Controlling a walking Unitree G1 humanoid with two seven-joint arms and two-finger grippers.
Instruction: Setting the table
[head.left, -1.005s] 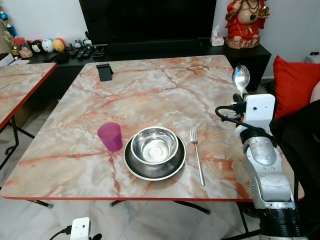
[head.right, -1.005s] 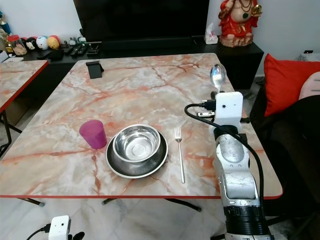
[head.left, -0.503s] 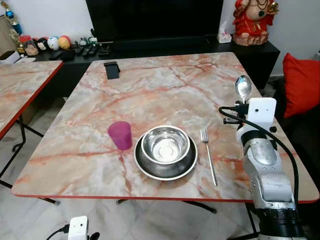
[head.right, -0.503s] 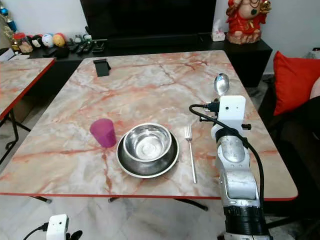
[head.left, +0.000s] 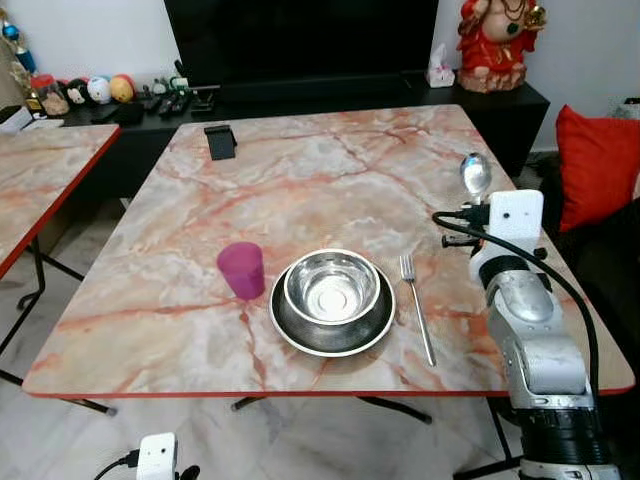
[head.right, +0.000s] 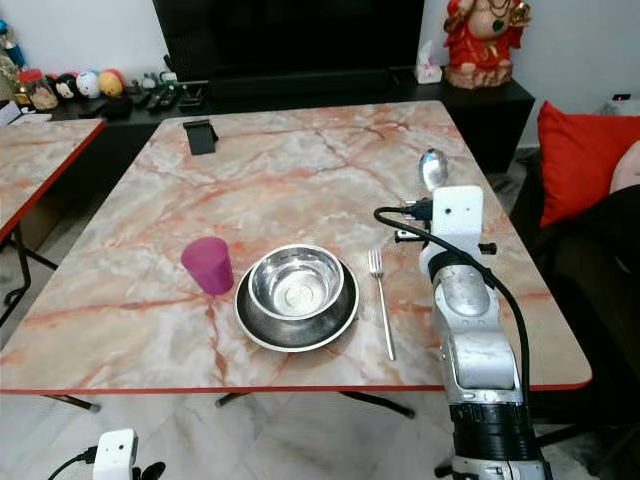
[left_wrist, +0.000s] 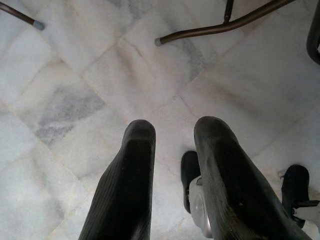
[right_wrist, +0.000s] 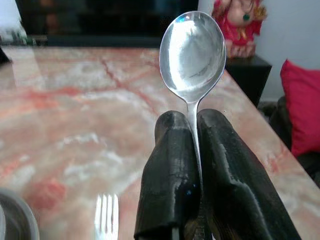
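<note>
Right jaws: our right gripper (right_wrist: 192, 165) is clamped on the thin handle of a steel spoon (right_wrist: 192, 52), bowl upward, held above the right part of the bench, just right of the fork (head.left: 417, 308).
Left jaws: our left gripper (left_wrist: 172, 175) hangs idle below the bench edge, fingers parted over the floor with nothing between them.
Just changed: over the last second the whole scene has shifted in our head views (that is our own body moving), and the spoon now sits a little lower and closer to the fork than it did.
Meaning for the task: we judge that we are bringing the spoon down to lay it beside the fork; it is not yet on the bench, so the place setting lacks only this piece.
Setting so far: a steel bowl (head.left: 331, 287) stands in a steel plate (head.left: 298, 333), a purple cup (head.left: 242, 270) just to their left, the fork just to their right.
Bench: pink-veined marble-look top (head.left: 300, 180) with a red edge, a small black stand (head.left: 220, 141) near its far end.
Room: white marble floor tiles (left_wrist: 75, 75), a second matching bench (head.left: 45, 170) at left, a dark TV unit behind, a red figurine (head.left: 497, 42) and a red cushion (head.left: 595, 160) at right.
</note>
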